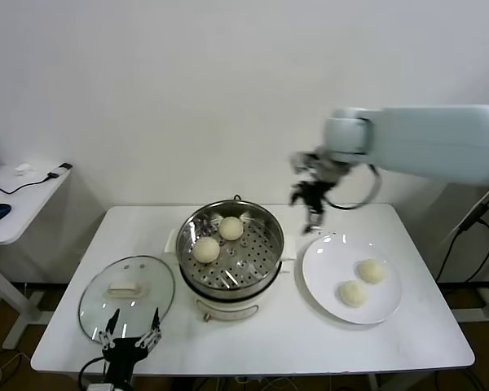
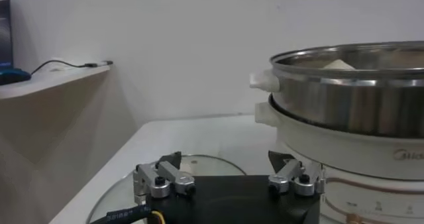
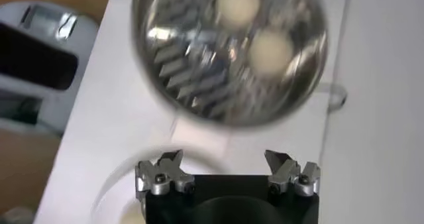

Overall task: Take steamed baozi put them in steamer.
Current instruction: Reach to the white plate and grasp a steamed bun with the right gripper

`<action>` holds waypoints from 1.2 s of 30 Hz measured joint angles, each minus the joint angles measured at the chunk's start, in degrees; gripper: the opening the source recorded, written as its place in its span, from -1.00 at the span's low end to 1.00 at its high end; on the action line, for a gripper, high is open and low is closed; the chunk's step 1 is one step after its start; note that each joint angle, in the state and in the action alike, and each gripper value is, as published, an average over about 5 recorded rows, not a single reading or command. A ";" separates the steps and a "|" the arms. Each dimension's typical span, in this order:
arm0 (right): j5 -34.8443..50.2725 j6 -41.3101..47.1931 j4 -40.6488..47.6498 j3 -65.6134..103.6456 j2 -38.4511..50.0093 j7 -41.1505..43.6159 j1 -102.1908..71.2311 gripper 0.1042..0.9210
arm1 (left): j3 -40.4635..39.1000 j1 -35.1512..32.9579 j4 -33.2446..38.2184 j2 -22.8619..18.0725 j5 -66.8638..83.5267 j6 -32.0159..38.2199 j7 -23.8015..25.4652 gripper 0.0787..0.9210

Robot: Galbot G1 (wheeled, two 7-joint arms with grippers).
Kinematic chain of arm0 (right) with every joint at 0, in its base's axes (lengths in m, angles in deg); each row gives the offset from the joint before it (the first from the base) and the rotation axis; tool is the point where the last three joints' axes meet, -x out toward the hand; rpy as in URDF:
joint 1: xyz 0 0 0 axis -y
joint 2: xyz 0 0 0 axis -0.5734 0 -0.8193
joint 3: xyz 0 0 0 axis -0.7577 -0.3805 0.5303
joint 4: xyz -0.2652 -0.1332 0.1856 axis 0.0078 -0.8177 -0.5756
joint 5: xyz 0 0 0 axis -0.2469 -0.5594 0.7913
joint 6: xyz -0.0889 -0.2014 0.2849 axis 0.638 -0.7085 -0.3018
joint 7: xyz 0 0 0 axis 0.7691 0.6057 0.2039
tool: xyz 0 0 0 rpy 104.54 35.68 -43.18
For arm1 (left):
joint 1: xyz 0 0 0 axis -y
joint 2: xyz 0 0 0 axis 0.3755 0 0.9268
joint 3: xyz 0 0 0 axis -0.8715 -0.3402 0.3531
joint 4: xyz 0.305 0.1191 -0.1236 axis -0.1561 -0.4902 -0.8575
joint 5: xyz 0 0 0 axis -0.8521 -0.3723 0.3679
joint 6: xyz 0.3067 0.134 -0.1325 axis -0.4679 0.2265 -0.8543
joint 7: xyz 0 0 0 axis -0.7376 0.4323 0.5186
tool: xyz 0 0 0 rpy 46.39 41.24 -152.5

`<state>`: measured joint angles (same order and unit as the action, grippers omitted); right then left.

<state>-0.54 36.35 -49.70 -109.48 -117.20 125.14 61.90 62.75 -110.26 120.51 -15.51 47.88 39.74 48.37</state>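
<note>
A: 2 baozi (image 1: 218, 239) sit in the steamer (image 1: 265, 265), 2 on the plate (image 1: 326, 277) at its 3 o'clock.

B: Right gripper (image 1: 310, 194) hangs above the plate's 11 o'clock edge, jaws wide apart, holding nothing.

A: Best play: drop straight over the nearer bun, centre it, squeeze gently.

B: Left gripper (image 1: 130, 340) idles at 7 o'clock by the lid (image 1: 98, 305), jaws spread.

Steamer (image 1: 231, 254) mid-table, two baozi (image 1: 218, 239) in its basket. Plate (image 1: 326, 281) right of steamer, two more baozi on it. Glass lid (image 1: 126, 295) left of steamer. Right gripper (image 1: 310, 195) raised behind plate, jaws apart, empty. Left gripper (image 1: 130, 338) parked near lid, open.
</note>
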 measured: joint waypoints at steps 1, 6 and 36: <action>-1.34 -0.10 -0.25 -0.28 1.64 0.08 -0.74 0.76 | 0.03 -0.04 0.02 -0.08 -0.02 -0.04 0.01 0.77; -7.50 0.03 -0.61 0.82 8.20 -0.24 -6.79 0.76 | 0.25 -0.26 0.02 -0.29 -0.04 -0.08 0.00 0.77; -17.01 6.47 7.28 19.09 10.20 -8.32 -35.42 0.70 | 0.31 -0.98 -0.34 -0.58 -0.50 0.03 -0.26 0.77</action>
<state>-17.55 42.82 -42.42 -90.39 -106.99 116.83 26.48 63.06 -111.25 120.18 -16.09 47.37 39.77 48.11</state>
